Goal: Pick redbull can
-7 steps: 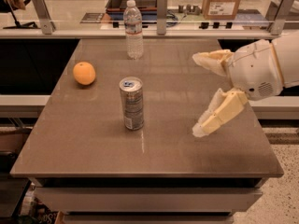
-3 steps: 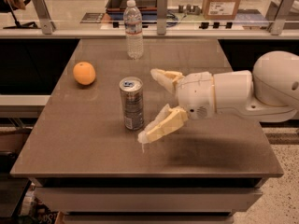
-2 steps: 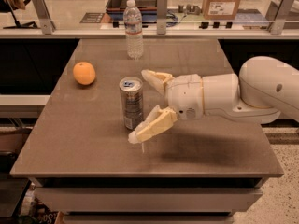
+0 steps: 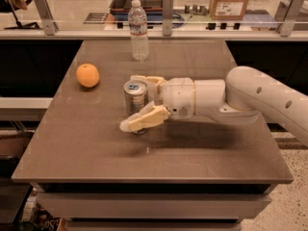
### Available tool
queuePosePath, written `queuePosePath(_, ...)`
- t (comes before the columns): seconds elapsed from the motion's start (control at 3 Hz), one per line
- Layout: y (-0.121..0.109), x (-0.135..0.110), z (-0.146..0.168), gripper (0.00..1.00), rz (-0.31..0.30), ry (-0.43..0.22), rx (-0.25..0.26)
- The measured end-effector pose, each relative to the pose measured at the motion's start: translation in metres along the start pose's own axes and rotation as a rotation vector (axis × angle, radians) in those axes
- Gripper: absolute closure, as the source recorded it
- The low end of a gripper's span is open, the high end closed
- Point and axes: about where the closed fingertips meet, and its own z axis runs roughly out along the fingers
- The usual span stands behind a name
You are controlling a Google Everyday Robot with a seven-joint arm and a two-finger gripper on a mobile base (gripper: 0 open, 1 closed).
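Observation:
The redbull can (image 4: pixel 135 96), a slim silver-grey can with a blue-marked top, stands upright near the middle of the brown table (image 4: pixel 144 153). My gripper (image 4: pixel 128 102) reaches in from the right at can height. Its jaws are open and straddle the can. One cream finger (image 4: pixel 147 80) lies behind the can's top. The other finger (image 4: pixel 144 120) crosses in front of the can's lower part, just above its base. The white arm (image 4: pixel 250 97) stretches off to the right edge.
An orange (image 4: pixel 87 75) sits on the table left of the can. A clear plastic water bottle (image 4: pixel 138 31) stands upright at the table's far edge. A railing with posts (image 4: pixel 167 8) runs behind the table. A cardboard box (image 4: pixel 229 1) is at the back right.
My gripper has moved left across the table from the right side to the can, and its open fingers now sit on either side of the can. The can, orange and bottle have not moved.

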Motion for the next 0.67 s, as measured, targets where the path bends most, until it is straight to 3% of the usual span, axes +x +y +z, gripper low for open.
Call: queuePosePath(0.67, 0.0015, 0.0016, 0.0025, 0.65, 0.004, 0.001, -0.005)
